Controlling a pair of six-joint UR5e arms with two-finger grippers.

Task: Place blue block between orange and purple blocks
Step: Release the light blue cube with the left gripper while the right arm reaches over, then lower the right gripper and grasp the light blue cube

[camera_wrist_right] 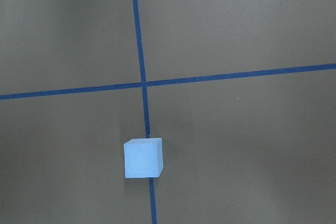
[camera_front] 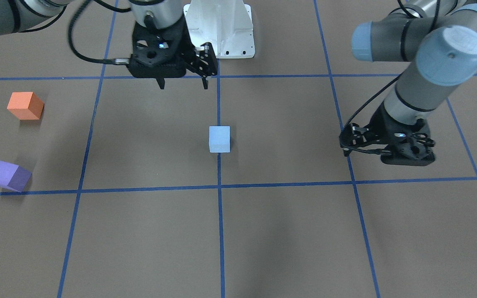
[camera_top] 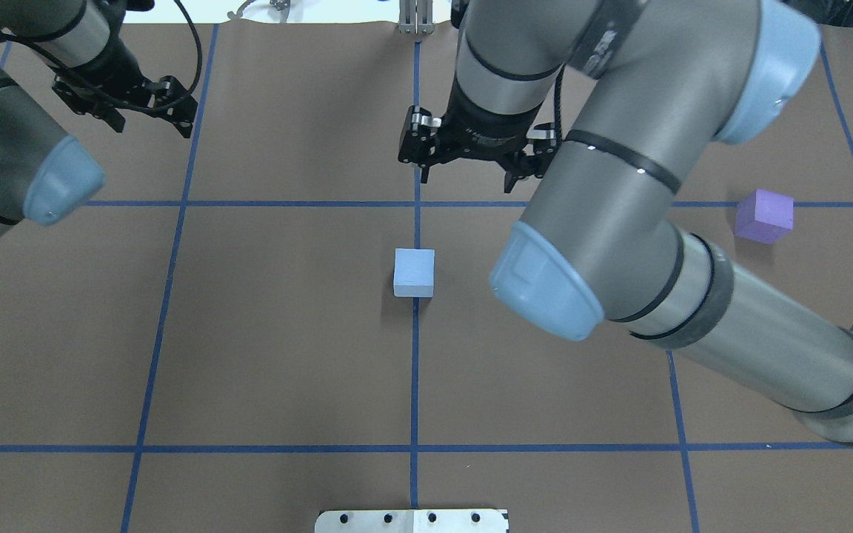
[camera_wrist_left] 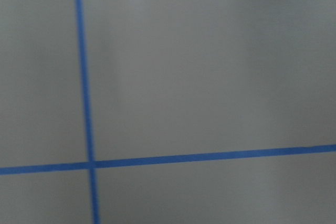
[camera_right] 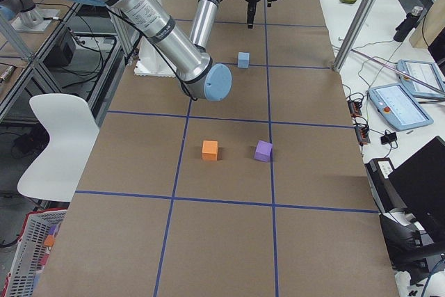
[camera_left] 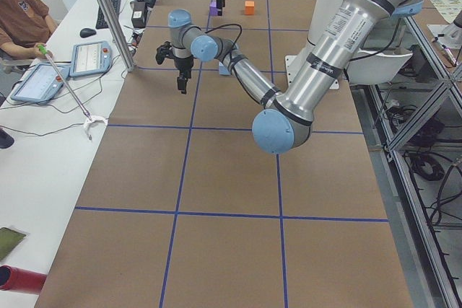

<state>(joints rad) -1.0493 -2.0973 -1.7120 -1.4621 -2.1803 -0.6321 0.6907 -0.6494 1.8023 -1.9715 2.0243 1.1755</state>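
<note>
Overhead exterior showed the blue block (camera_top: 414,272) sitting flat on the brown table (camera_top: 286,333), squarely on the central blue tape line (camera_top: 415,370) and free of both arms. The right gripper (camera_top: 467,183) hung raised above the table near that same line, fingers pointing down and spread wide, with nothing between them and no contact with the block. The left gripper (camera_top: 152,127) was off on the robot's left side, well apart from every block; its fingers also looked spread and it carried nothing.

From the front-facing camera, the orange block (camera_front: 25,105) and the purple block (camera_front: 9,176) lay far over on the robot's right side, apart from one another, orange nearer the robot's base and purple farther out. The blue block was well apart from both.

From the right wrist camera the blue block was seen low in the frame, just below a crossing of tape lines and covering part of one line. The left wrist camera gave only blurred table and a tape crossing
</note>
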